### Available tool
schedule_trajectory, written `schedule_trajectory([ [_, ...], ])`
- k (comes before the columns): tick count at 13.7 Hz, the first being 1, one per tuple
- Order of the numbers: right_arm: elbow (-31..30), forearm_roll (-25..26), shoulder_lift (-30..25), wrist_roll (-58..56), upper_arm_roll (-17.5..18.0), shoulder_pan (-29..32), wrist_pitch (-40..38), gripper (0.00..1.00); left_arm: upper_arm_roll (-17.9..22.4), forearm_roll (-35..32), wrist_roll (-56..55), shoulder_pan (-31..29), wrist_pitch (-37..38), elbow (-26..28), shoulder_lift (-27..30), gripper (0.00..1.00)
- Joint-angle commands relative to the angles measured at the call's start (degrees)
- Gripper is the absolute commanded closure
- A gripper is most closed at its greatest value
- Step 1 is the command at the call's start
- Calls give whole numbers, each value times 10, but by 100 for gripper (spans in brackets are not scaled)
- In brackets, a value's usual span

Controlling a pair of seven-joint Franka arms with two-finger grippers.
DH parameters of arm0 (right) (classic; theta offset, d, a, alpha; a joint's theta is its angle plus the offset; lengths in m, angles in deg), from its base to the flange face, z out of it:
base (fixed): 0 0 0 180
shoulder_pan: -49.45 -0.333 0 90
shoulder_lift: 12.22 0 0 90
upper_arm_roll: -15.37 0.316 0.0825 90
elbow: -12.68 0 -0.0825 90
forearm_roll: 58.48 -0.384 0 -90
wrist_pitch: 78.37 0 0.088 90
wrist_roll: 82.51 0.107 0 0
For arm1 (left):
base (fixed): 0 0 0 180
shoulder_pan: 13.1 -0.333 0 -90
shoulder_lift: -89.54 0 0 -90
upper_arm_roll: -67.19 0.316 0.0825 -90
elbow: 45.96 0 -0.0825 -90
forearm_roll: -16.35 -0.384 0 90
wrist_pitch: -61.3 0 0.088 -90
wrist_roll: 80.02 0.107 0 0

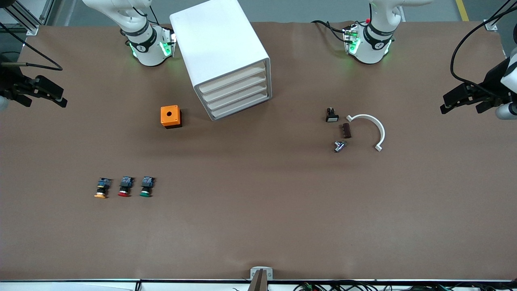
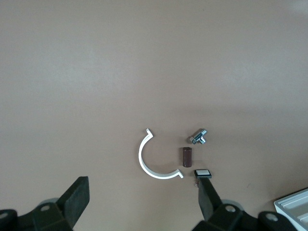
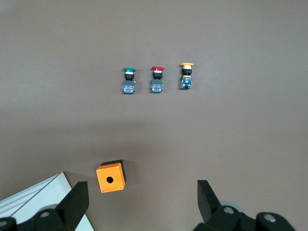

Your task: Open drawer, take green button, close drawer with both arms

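Observation:
A white cabinet (image 1: 220, 44) stands near the robots' bases, and its several alike drawers (image 1: 236, 92) are all pushed in. The green-capped button (image 1: 146, 188) (image 3: 129, 79) lies nearer the front camera toward the right arm's end, last in a row with a red-capped button (image 1: 125, 186) and a yellow-capped one (image 1: 102, 188). My right gripper (image 1: 45, 100) (image 3: 142, 190) hangs open and empty over the table's edge at the right arm's end. At the left arm's end, my left gripper (image 1: 460, 106) (image 2: 142, 187) is open and empty as well.
An orange box (image 1: 171, 116) with a round hole sits beside the cabinet. Toward the left arm's end lie a white C-shaped clip (image 1: 373, 125), a small brown block (image 1: 346, 130), a metal part (image 1: 339, 146) and a black switch (image 1: 332, 116).

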Motion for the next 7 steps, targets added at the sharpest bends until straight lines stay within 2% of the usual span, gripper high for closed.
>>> schedule_trajectory([
  [1,-18,-1,-17,-7,5,7,5,0,1,-12,12,1,11,-17,-7,0],
  [7,-18,-1,-17,-8,5,7,5,0,3,-13,14,-2,8,-18,-15,0],
])
